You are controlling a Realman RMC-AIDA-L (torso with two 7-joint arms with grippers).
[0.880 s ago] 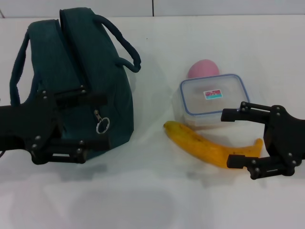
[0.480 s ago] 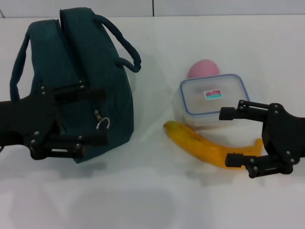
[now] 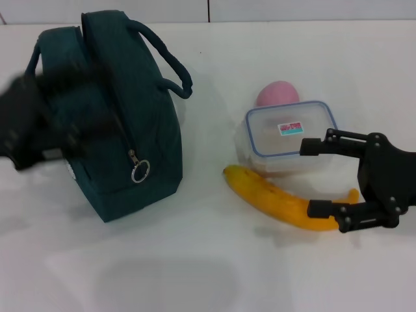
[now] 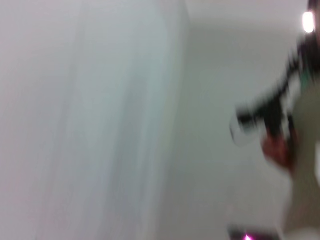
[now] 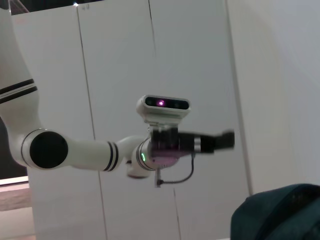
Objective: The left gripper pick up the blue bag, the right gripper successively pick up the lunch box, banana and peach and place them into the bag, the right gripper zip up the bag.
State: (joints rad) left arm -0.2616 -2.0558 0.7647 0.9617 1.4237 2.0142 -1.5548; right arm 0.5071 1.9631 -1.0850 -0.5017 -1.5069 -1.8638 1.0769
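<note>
1. Three views, and only the head view shows the worktop point(image 3: 214, 273) with all my things on it: the blue bag point(image 3: 117, 123) standing upright on my left, the lunch box point(image 3: 289, 136), banana point(image 3: 279, 201) and peach point(image 3: 278, 94) on my right.
2. My right wrist view looks sideways instead: it catches my left arm point(image 5: 75, 150) held out in the air, its camera lit, and one top corner of the bag.
3. My left wrist view is a smear of pale wall.
4. My right claw point(image 3: 318, 179) is spread wide, one finger just over the lunch box's near edge, the other at the banana's end; the peach sits behind the box.
5. My left claw point(image 3: 39, 123) is a dark blur against the bag's left side; I cannot tell how its fingers stand.
</note>
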